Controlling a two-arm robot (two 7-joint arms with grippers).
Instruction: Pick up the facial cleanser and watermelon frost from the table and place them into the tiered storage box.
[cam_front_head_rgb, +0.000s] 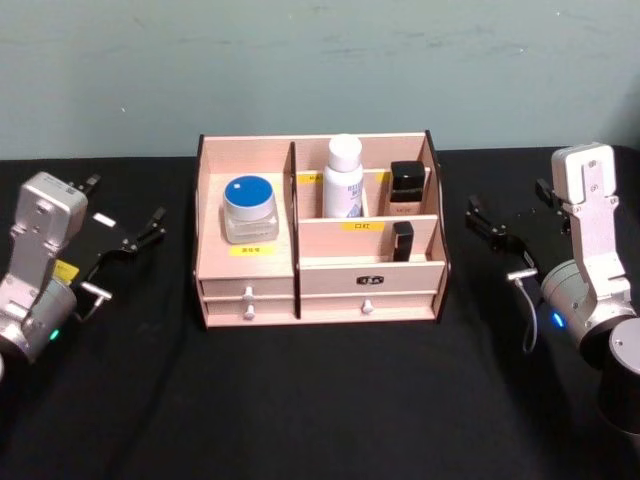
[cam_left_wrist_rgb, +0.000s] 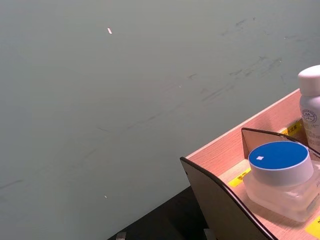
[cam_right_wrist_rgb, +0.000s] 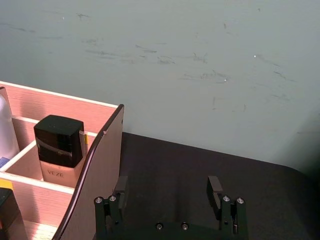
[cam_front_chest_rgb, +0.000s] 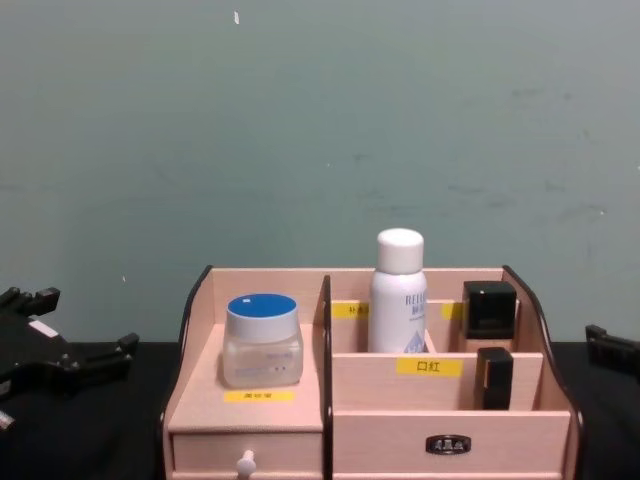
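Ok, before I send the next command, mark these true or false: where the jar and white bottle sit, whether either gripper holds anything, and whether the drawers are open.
1. The blue-lidded jar sits in the left compartment of the tiered storage box. True.
2. The white bottle lies on the table in front of the box. False: it stands upright in a rear compartment.
3. The right gripper is open and holds nothing. True.
4. The left gripper is clamped on the jar. False: it is left of the box, open and apart from it.
5. A drawer is pulled out. False: both look closed.
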